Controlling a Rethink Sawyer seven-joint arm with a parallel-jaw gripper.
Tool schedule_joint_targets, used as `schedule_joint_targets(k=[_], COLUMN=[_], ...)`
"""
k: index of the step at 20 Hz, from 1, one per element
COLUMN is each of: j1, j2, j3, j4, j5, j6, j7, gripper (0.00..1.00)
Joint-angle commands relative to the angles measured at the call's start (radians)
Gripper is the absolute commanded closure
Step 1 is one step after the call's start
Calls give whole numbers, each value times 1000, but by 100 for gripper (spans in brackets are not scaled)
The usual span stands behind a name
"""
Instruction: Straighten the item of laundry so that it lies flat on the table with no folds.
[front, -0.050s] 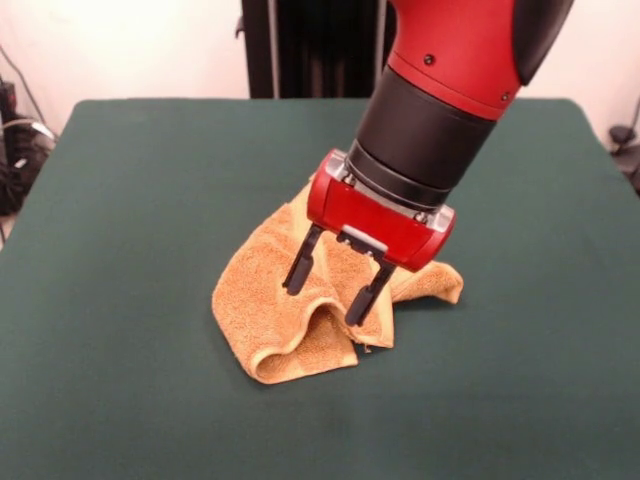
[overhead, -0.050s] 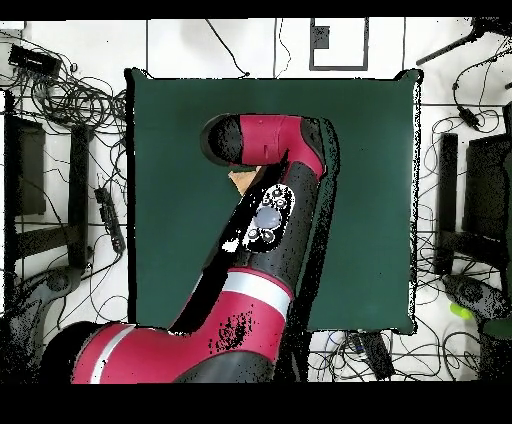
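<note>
Pincer (front, -0.050s: 328, 289) of mine hangs low over the towel (front, -0.050s: 290, 310), its two dark fingers (front, -0.050s: 303, 262) spread apart with a clear gap between them and nothing gripped. In the front view one fingertip sits over the towel's upper layer, the other comes down at a raised fold near the towel's front edge; whether either tip touches the cloth I cannot tell. My red wrist block sits just above the fingers, tilted, with the black and red forearm rising away to the top of the picture.

The towel, orange-tan terry, lies crumpled near the middle of the worktop (front, -0.050s: 120, 200). It is bunched, not flat: a rolled fold curls along its front edge, a hump stands up between my fingers, and one corner sticks out to the side from under my wrist. A paler hem shows along the folded edge.

The worktop is covered in dark green cloth and stretches well beyond the towel on every side.

From overhead my arm (overhead, -0.050s: 262, 240) covers nearly all of the towel; only a small tan patch (overhead, -0.050s: 241, 181) shows beside my forearm. Cables lie on the floor around the worktop (overhead, -0.050s: 370, 150).
</note>
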Motion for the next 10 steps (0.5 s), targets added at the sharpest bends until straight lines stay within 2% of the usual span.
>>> schedule_joint_targets(k=[1, 10], j1=[11, 13], j2=[87, 130], j3=[38, 16], j4=[-3, -5], j5=[-29, -35], j6=[0, -28], j7=[142, 157], gripper=[0, 0])
